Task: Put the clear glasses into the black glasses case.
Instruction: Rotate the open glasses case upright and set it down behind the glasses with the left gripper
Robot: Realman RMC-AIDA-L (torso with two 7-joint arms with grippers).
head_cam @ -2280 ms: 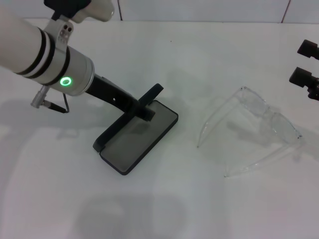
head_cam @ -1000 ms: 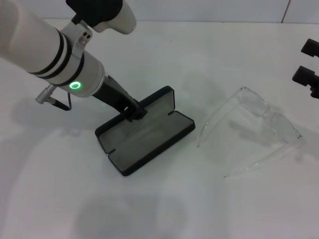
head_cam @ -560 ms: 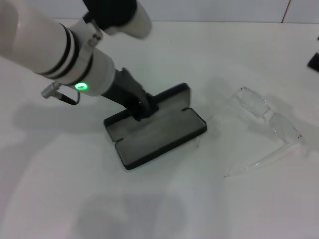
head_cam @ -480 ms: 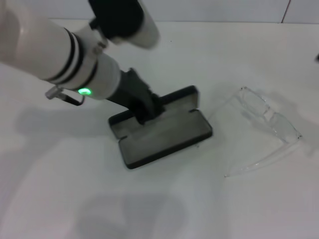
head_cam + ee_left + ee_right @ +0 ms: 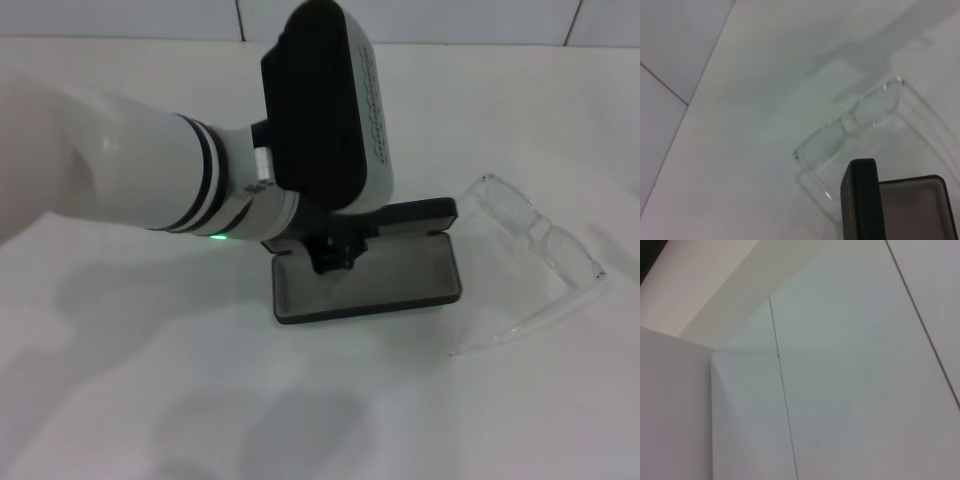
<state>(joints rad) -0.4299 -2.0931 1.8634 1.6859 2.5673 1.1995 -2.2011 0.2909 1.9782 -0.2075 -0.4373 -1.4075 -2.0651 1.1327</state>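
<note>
The clear glasses [image 5: 535, 255] lie on the white table [image 5: 500, 420] at the right of the head view. They are fully transparent and colourless, so only faint edges and glints show: two squarish lenses joined by a thin bridge, and two slim arms unfolded and reaching toward the lower left of the frame. In the left wrist view the glasses [image 5: 852, 122] show in the middle of the picture, the lenses side by side and the arms trailing toward the lower right.

Just left of them, at the centre of the head view, the black glasses case [image 5: 375, 275] is held open in the air by the left gripper. It is a slim matte black box with rounded corners and a grey lining; its lid stands up along the far edge. Its right end hides the tip of the nearer arm of the glasses; whether they touch cannot be told.

The left gripper [image 5: 335, 255] comes in from the left of the frame and reaches down at the case's far edge by the lid. Its fingers show below the wrist housing, closed on the case. The right gripper is out of sight.
</note>
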